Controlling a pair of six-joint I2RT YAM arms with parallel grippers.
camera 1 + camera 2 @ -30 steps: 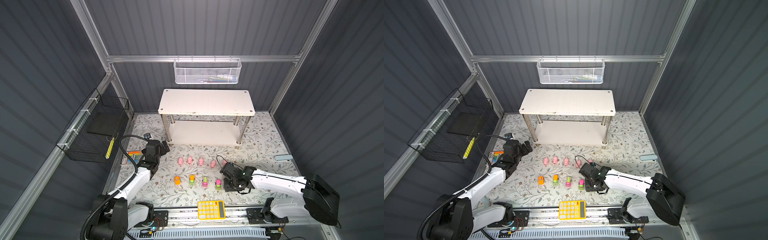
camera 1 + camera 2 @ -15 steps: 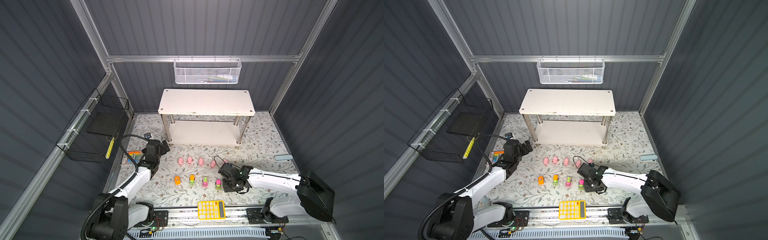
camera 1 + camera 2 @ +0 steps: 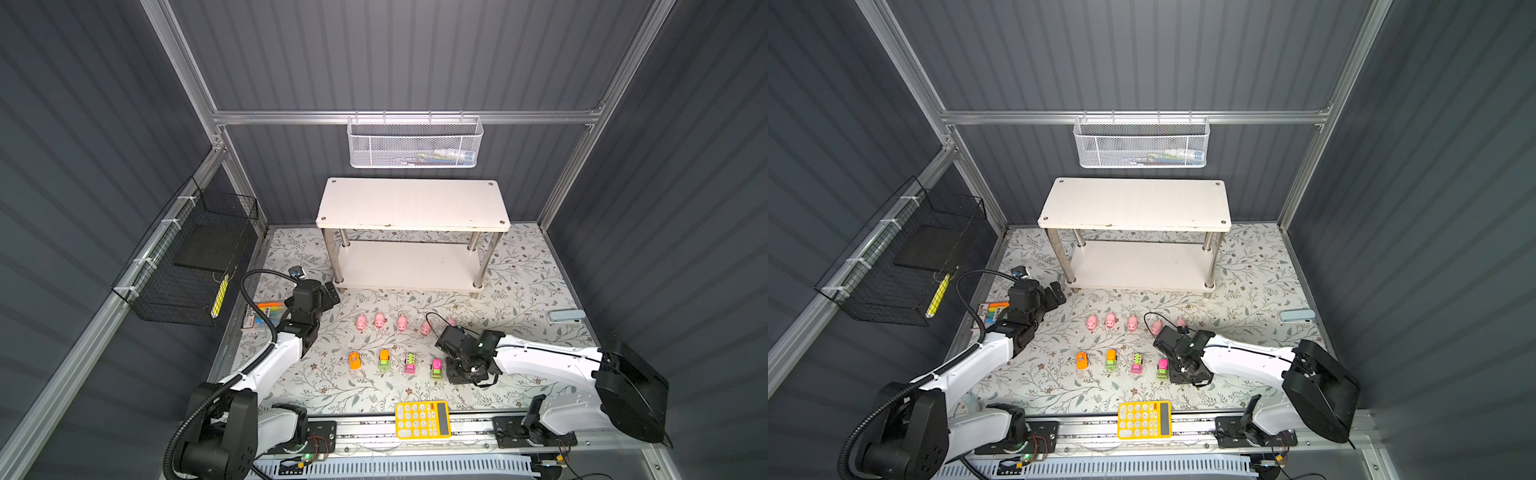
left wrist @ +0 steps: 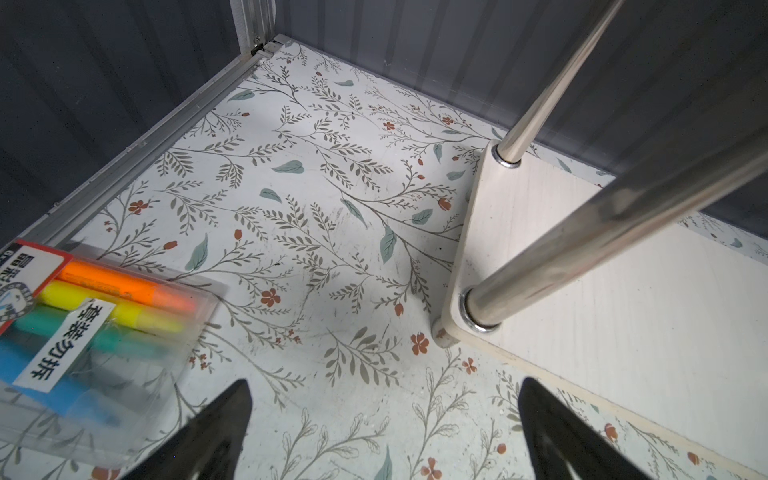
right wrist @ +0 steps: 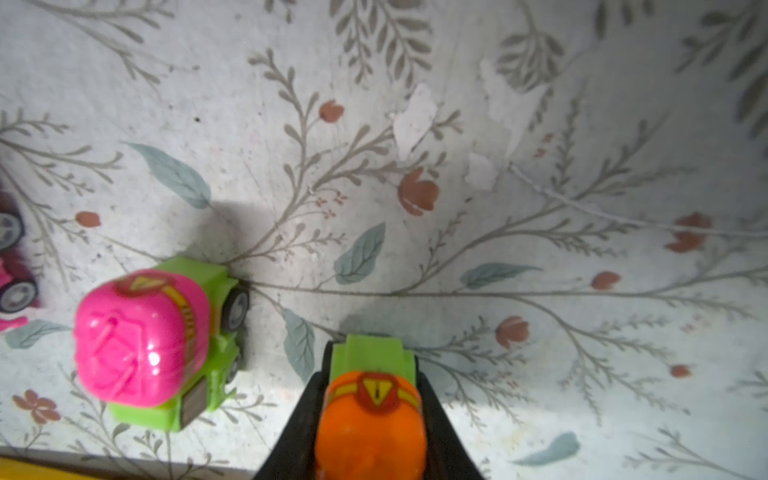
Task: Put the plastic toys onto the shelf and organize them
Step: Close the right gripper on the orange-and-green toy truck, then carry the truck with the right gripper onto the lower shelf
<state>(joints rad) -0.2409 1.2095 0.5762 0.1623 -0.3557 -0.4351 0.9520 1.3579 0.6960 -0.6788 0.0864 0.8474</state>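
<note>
Right jaws are clenched on a small orange-topped green plastic toy truck (image 5: pixel 370 415), black fingers (image 5: pixel 299 440) pressing both its flanks over the floral-papered worktop (image 5: pixel 540 249). Just beside those jaws sits a pink-domed green plastic truck (image 5: pixel 153 340). In both top views the right wrist hides the gripped truck; past the pink-domed one, farther from the right jaws, three more tiny plastic vehicles (image 3: pixel 384 360) run on in a row. Five tiny pink plastic pigs (image 3: pixel 402 323) line up between the jaws and the white two-tier shelf with chrome legs (image 3: pixel 411 203), well apart from it. And the left jaws gape wide, released, fingertips (image 4: pixel 224 432) over worktop, a clear flat pack of coloured markers (image 4: pixel 83 332) to one side of them, the shelf's lower board to the other.
</note>
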